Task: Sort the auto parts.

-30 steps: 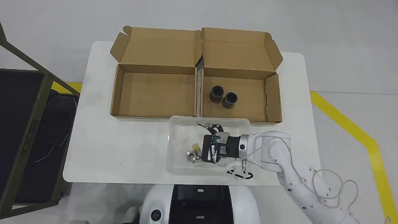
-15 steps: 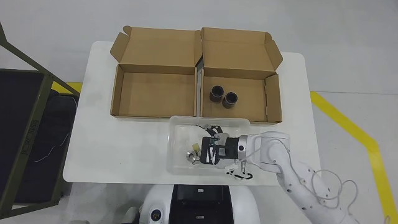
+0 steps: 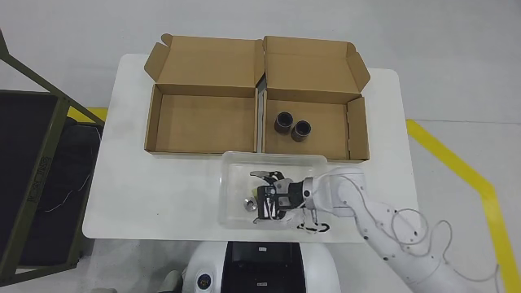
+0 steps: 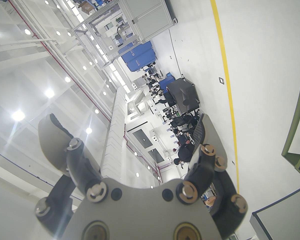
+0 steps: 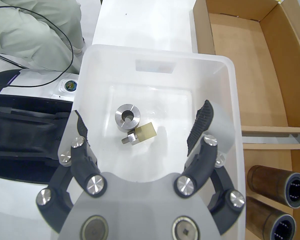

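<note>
Over the bin (image 3: pixel 232 181) at 6 o'clock, right claw (image 5: pixel 142 121) hangs spread, empty; two cylinders (image 3: pixel 284 120) boxed at 1, ring (image 5: pixel 127 118) and bolt (image 5: pixel 142 134) to go.

You've got a steel collar (image 5: pixel 127 116) w/ dull brushed sheen just ahead of the right pincer (image 5: pixel 142 114). Next to it: matt beige plastic block (image 5: pixel 147 131) w/ bright metal stud. Bin (image 5: pixel 155 58) round them is frosted translucent plastic, smooth. Pincer pads (image 5: pixel 202 122): black ribbed rubber. Off to its side: matt brown cardboard box (image 5: pixel 240 51) and dark satin bushings (image 5: pixel 270 183).
</note>
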Controlling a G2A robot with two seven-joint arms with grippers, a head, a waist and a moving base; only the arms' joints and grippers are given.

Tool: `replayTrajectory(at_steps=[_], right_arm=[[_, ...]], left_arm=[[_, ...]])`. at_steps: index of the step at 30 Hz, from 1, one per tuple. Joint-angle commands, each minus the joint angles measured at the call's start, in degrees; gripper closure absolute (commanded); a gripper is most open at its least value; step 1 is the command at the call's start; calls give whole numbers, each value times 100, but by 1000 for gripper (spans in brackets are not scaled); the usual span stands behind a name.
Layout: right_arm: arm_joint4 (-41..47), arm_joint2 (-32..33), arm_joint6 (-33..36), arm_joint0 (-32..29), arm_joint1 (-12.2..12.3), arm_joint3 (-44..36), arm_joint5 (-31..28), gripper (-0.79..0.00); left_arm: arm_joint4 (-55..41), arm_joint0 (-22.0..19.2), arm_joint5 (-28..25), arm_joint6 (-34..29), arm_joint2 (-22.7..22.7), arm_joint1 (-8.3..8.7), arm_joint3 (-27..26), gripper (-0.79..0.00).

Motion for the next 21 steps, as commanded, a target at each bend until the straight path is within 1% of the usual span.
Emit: replayTrajectory(at_steps=[1,2,6,21], right_arm=[[-28,-68,-64,84,-20,141,19,-782],[-49,-91,-93,120,-27,203,36,-757],[-103,-160,-229,225,-52,371,102,-705],[-345,-600,-400,508,-142,757,-96,-656]], left_arm=[[0,0,0,0,0,0,0,-785],[0,0,0,0,0,0,0,-785],[0,0,0,0,0,0,0,-785],[0,0,0,0,0,0,0,-785]])
